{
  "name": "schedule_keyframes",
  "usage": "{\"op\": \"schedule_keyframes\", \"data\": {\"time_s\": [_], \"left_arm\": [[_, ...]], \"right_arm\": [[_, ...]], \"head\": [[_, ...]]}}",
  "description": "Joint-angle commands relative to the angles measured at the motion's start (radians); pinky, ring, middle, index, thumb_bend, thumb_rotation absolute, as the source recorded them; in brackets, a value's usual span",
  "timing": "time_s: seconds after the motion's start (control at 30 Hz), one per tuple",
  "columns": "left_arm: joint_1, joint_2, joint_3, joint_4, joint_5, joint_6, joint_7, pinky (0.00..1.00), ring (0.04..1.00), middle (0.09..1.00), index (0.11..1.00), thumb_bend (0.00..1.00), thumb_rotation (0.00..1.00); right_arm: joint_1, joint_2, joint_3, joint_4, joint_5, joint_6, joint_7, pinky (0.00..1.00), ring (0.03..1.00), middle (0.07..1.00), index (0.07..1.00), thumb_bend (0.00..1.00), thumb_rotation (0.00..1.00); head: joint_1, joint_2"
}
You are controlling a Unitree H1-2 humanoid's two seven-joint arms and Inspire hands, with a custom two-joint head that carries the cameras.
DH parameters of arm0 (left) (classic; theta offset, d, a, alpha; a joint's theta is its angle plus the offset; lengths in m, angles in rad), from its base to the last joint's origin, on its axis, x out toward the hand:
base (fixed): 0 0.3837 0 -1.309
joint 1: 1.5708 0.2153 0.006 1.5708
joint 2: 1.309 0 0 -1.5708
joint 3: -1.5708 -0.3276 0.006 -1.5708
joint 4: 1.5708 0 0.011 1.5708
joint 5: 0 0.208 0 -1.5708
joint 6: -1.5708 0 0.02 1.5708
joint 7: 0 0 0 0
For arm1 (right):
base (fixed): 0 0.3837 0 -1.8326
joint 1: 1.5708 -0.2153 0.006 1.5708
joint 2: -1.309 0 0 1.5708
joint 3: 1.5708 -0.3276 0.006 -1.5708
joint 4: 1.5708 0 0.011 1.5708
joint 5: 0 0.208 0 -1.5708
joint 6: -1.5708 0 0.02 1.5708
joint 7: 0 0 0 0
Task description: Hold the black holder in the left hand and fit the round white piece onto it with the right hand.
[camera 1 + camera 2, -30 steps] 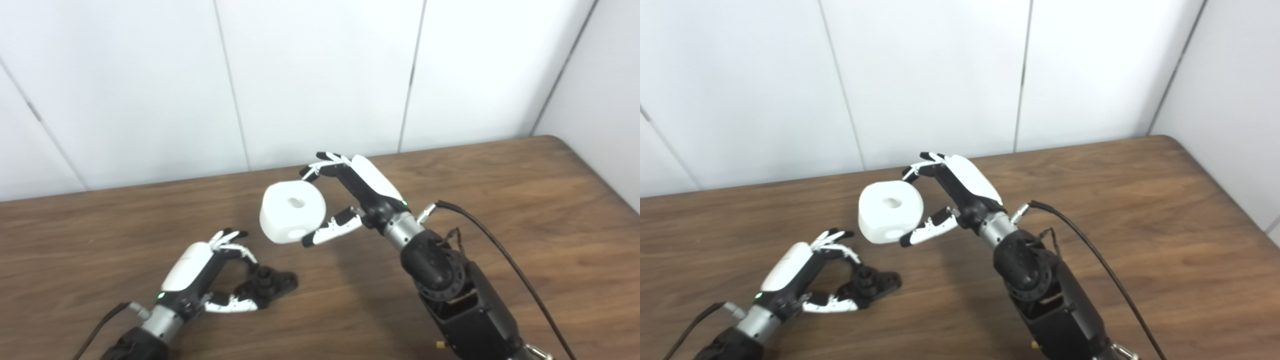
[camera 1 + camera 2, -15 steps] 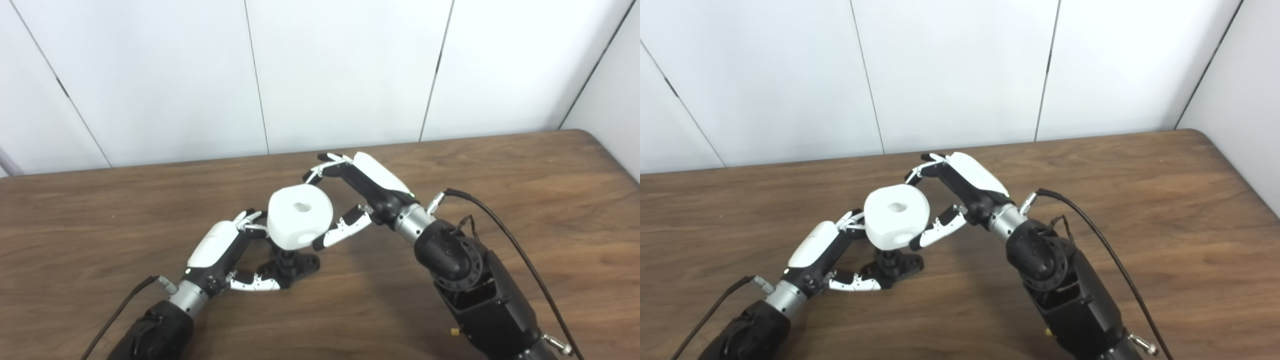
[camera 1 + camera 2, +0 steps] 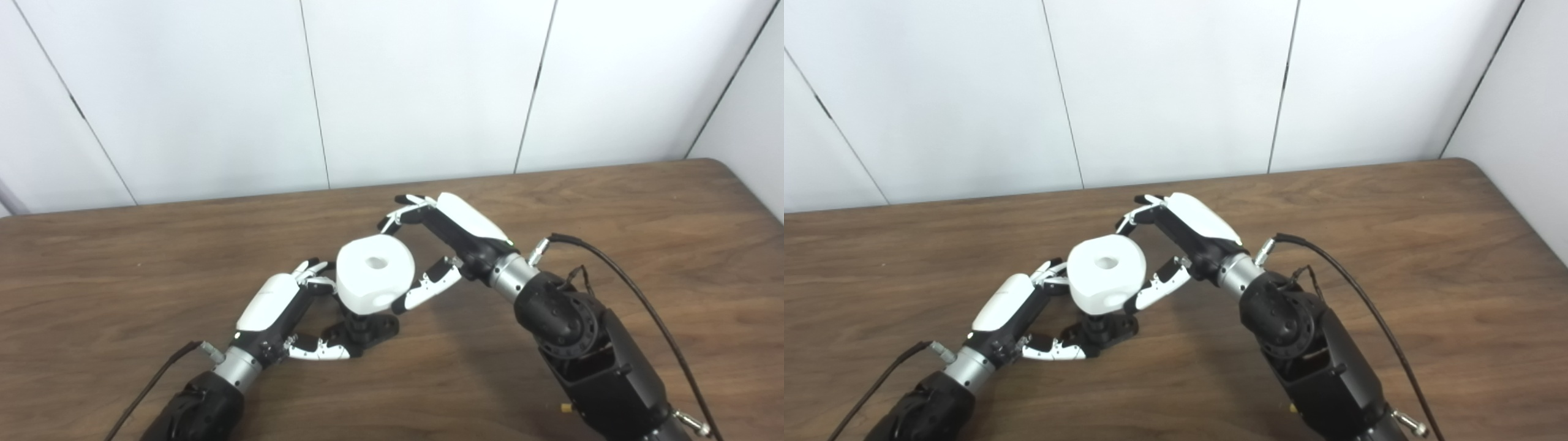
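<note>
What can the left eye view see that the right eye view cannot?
Only the left eye view shows a grey strip at the wall's far left edge. Only the right eye view shows more of the side wall on the right. Both share the rest: the left hand steadying the black holder on the wooden table, and the right hand holding the round white piece just above the holder, its centre hole facing up.

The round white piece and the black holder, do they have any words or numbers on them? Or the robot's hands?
None can be read. The round white piece is plain, the black holder shows no marks, and neither the left hand nor the right hand bears any readable label.
</note>
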Motion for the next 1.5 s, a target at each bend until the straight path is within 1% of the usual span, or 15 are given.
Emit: {"op": "schedule_keyframes", "data": {"time_s": [0.0, 0.27, 0.43, 0.7, 0.9, 1.23, 1.47], "left_arm": [[0.003, -0.002, -0.023, -0.012, 0.029, 0.013, -0.028, 1.0, 0.918, 0.718, 0.481, 0.52, 0.05], [0.007, -0.005, -0.024, -0.015, 0.028, 0.005, -0.021, 1.0, 0.912, 0.711, 0.481, 0.52, 0.05], [0.006, -0.005, -0.025, -0.018, 0.028, 0.014, -0.025, 1.0, 0.915, 0.716, 0.481, 0.52, 0.05], [0.007, -0.007, -0.029, -0.02, 0.035, 0.019, -0.023, 1.0, 0.917, 0.716, 0.481, 0.52, 0.05], [0.011, -0.007, -0.028, -0.038, 0.036, 0.029, -0.028, 1.0, 0.917, 0.715, 0.481, 0.52, 0.05], [0.01, -0.007, -0.027, -0.044, 0.035, 0.04, -0.035, 1.0, 0.917, 0.715, 0.481, 0.52, 0.05], [0.01, -0.004, -0.025, -0.051, 0.028, 0.044, -0.043, 1.0, 0.919, 0.716, 0.481, 0.52, 0.05]], "right_arm": [[-0.027, -0.002, 0.0, -0.031, -0.007, -0.007, 0.001, 1.0, 0.948, 0.765, 0.481, 0.52, 0.15], [-0.018, -0.001, 0.003, -0.027, -0.005, -0.004, 0.011, 1.0, 0.946, 0.766, 0.481, 0.52, 0.15], [-0.011, -0.003, 0.004, -0.029, -0.002, -0.003, 0.02, 1.0, 0.946, 0.77, 0.481, 0.52, 0.15], [0.011, 0.011, 0.005, -0.018, 0.013, -0.045, -0.001, 1.0, 0.942, 0.763, 0.481, 0.52, 0.15], [0.015, 0.016, 0.01, -0.021, 0.001, -0.035, 0.006, 1.0, 0.943, 0.763, 0.481, 0.52, 0.15], [0.033, 0.009, 0.009, -0.015, 0.01, -0.053, 0.006, 1.0, 0.94, 0.761, 0.481, 0.52, 0.15], [0.041, 0.005, 0.01, -0.017, 0.007, -0.044, 0.013, 1.0, 0.94, 0.762, 0.481, 0.52, 0.15]], "head": [[0.005, 0.001], [0.018, 0.007], [0.023, 0.009], [0.03, 0.01], [0.034, 0.014], [0.036, 0.019], [0.033, 0.026]]}}
